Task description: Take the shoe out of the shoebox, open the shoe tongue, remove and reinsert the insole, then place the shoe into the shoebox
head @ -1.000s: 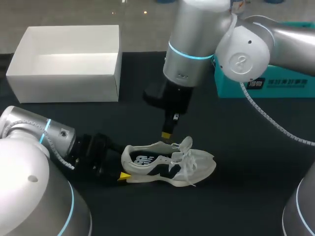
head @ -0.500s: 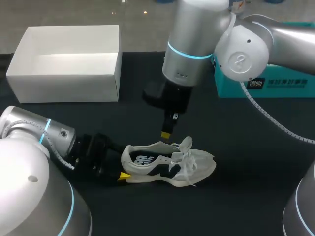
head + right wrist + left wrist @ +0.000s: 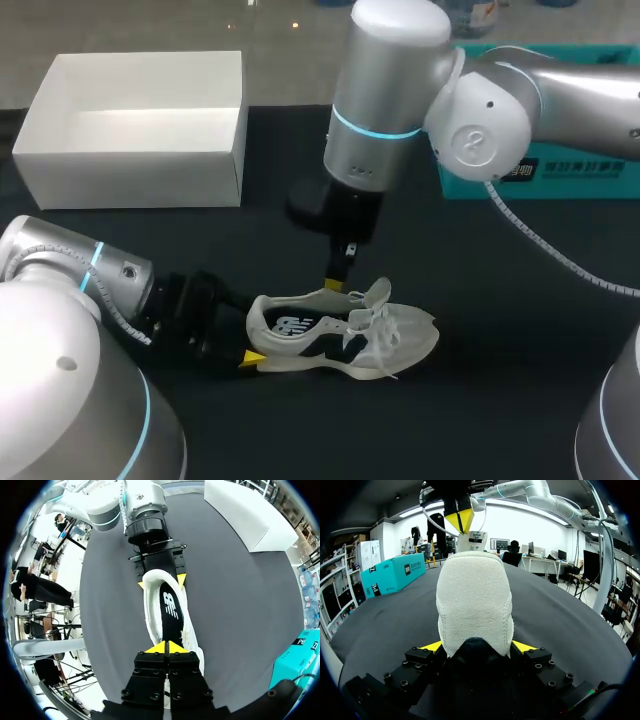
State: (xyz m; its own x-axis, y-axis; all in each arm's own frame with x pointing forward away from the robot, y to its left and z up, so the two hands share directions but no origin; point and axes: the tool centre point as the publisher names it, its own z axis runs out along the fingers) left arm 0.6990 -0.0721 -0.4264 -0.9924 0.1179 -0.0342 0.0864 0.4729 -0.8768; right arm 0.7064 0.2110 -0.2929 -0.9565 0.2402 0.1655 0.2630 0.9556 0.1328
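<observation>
While the left end effector (image 3: 477, 646) clamps the shoe (image 3: 300, 328), the closed right end effector (image 3: 165, 646) seemingly touches its rim, contact hidden

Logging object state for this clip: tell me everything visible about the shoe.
The shoe is a white fabric sneaker with dark side panels, white laces and a black insole showing in its opening. It stands upright on its sole on the black table. The left gripper clamps its heel from both sides; the right gripper, shut, is at its tongue.
</observation>
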